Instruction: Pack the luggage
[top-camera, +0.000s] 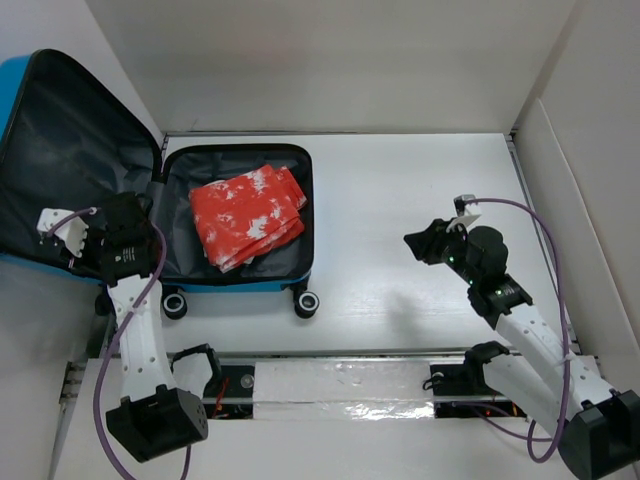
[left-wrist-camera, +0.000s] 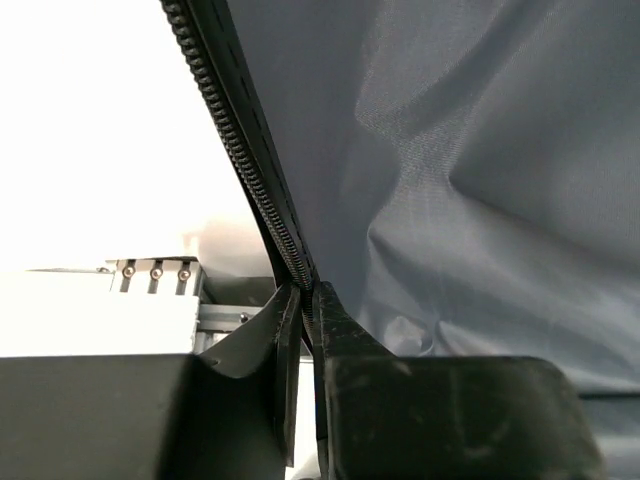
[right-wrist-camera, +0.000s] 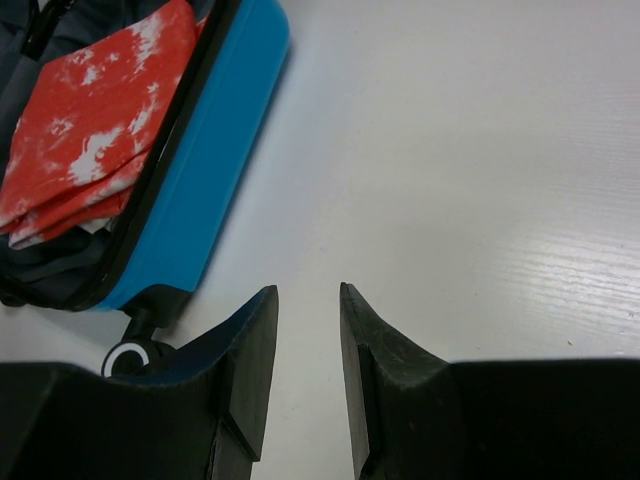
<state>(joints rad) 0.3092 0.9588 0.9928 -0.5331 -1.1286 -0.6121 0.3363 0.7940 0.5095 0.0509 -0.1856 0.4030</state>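
The left hand (left-wrist-camera: 308, 300) is pinching shut on the zipper rim (left-wrist-camera: 245, 170) of the luggage (left-wrist-camera: 450, 150), and so thin a hold could be slipping off once it swings.

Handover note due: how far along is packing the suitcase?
Done: a folded red-and-white cloth lies in the base half of the small bright blue hard-shell suitcase. In hand: the left end effector is shut on the lid's black zipper edge. To do: the lid is open, so closing and zipping likely remain; the right end effector is open, empty, over the white table.
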